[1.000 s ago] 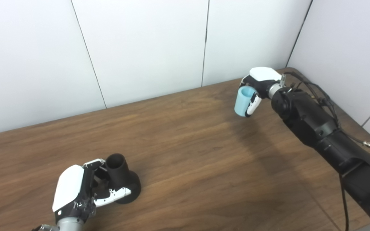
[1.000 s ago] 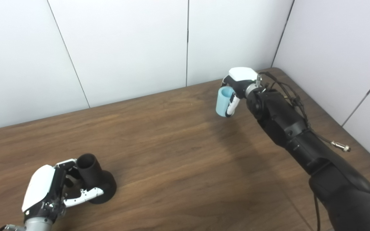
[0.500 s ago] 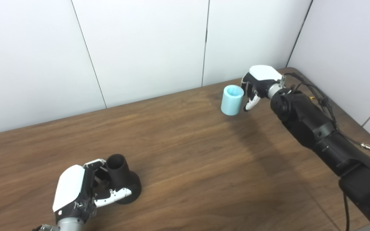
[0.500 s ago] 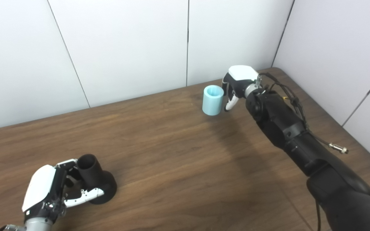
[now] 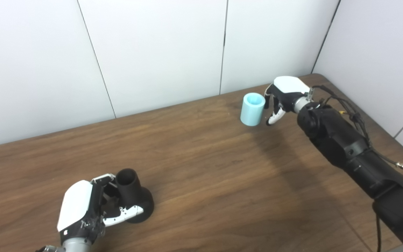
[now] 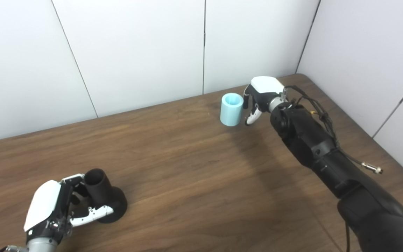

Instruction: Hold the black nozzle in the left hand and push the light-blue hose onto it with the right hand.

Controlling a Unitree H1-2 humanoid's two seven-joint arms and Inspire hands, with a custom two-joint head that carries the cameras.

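Nearest, the left hand [image 5: 82,210] grasps the black nozzle [image 5: 132,197], fingers wrapped around its neck; the nozzle's wide base rests on the wooden counter [image 5: 201,175] just right of the hand, its open mouth tilted upward. Farther back, the right hand [image 5: 281,97] is released, fingers apart, holding nothing. The light-blue hose [image 5: 252,109] stands upright just left of that hand.

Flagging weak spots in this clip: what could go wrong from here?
The right hand is open beside the hose, which stands free on the table; a clumsy regrasp could tip it over. The left hand only loosely wraps the nozzle, so pushing may shift it.
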